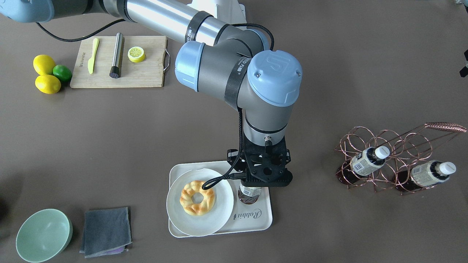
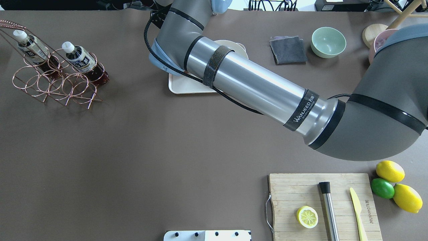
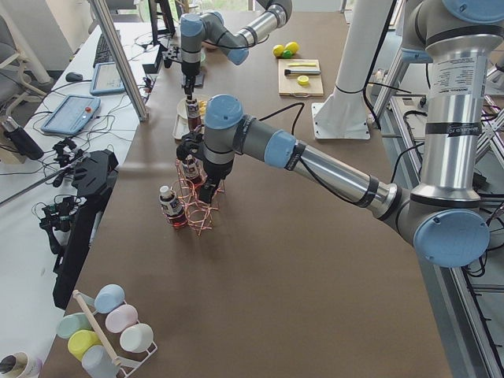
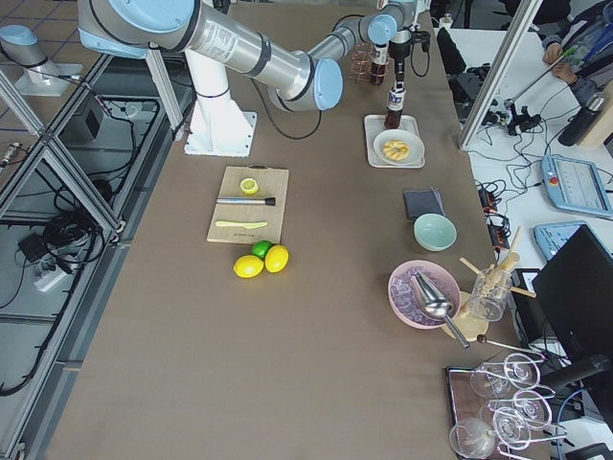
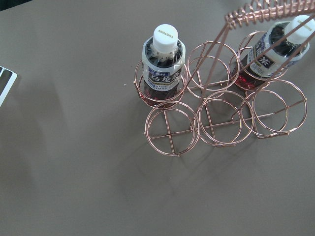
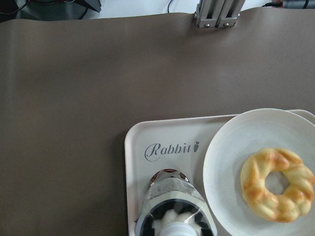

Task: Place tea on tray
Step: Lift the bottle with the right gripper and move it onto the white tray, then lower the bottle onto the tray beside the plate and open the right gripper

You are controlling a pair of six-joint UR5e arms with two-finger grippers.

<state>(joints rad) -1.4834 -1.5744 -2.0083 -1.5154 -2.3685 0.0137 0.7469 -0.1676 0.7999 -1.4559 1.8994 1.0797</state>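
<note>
One tea bottle [image 1: 249,194] is held upright, long axis vertical, directly under the right gripper [image 1: 265,177], which appears pinched on its cap end. The base is set over the Rabbit tray [image 1: 256,223], just beside the donut plate [image 1: 219,215]; contact w/ the tray can't be told. A straight-down release is judged next. The left gripper [image 3: 206,191], nearer the wire rack [image 5: 219,130], is spread wide open.
</note>
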